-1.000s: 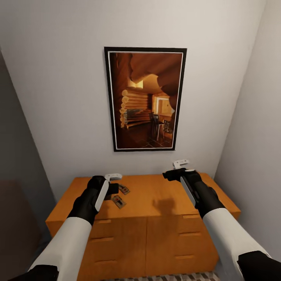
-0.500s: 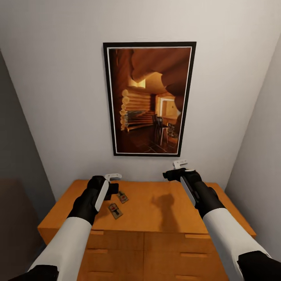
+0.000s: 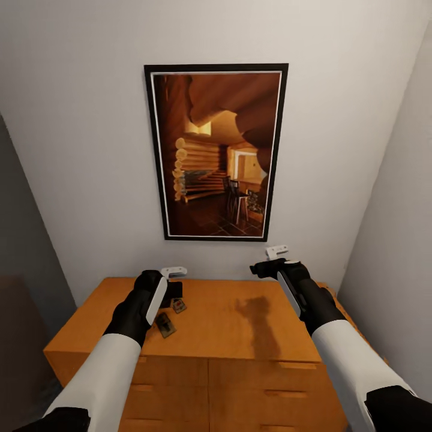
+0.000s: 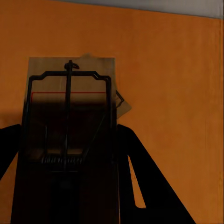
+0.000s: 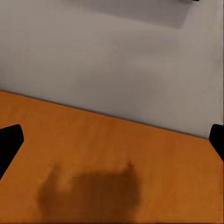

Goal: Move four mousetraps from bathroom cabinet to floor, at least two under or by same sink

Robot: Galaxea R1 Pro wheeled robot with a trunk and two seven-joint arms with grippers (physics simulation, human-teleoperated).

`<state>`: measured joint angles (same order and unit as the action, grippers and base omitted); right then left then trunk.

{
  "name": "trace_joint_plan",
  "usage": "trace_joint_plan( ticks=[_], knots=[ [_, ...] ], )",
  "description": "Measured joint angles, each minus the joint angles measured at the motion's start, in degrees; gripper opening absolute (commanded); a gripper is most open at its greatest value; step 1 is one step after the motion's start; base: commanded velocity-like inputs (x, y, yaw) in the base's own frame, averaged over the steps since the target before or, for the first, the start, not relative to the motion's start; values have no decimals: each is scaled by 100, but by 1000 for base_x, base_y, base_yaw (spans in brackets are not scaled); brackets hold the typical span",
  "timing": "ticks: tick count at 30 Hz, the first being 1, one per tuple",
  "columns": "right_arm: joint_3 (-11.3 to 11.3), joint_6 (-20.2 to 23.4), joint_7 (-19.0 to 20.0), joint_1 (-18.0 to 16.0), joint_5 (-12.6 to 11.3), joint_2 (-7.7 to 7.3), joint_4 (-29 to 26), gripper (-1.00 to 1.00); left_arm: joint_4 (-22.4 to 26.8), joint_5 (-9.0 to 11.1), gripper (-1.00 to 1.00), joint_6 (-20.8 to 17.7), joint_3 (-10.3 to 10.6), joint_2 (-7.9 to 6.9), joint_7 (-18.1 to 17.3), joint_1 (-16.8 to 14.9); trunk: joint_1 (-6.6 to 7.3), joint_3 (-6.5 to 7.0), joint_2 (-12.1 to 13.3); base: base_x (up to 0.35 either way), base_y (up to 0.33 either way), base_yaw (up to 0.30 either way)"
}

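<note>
On the cabinet (image 3: 240, 324) top, 2 mousetraps (image 3: 165, 324) were seen beside the left gripper (image 3: 175, 293); it held another. Above the cabinet's right part, the right gripper (image 3: 264, 268) was held wide apart, empty. A trap could be pushed off the edge by a careless descent.

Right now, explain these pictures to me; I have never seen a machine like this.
It is a wheeled robot with two arms, rendered in a simulator. The head camera looks down over both arms at an orange-brown cabinet under a framed picture. Two mousetraps show on its top by the left gripper: one near the fingers, another closer to the robot. The left wrist camera looks along that gripper at a mousetrap held between its fingers. The right gripper hangs open, holding nothing.
</note>
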<state>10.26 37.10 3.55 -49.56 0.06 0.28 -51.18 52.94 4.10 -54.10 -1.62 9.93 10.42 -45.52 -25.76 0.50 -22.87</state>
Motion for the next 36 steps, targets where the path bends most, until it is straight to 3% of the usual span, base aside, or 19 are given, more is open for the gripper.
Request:
trace_joint_plan(
  ticks=[9, 36],
  knots=[
    [1, -1, 1, 0, 0, -1, 0, 100, 0, 0, -100, -1, -1, 1, -2, 1, 0, 0, 0, 0, -231, 0],
    [1, -2, 1, 1, 0, -1, 0, 100, 2, -6, -100, -1, -2, 1, 2, 0, 0, 0, 0, 0, -8, 0]
  ],
)
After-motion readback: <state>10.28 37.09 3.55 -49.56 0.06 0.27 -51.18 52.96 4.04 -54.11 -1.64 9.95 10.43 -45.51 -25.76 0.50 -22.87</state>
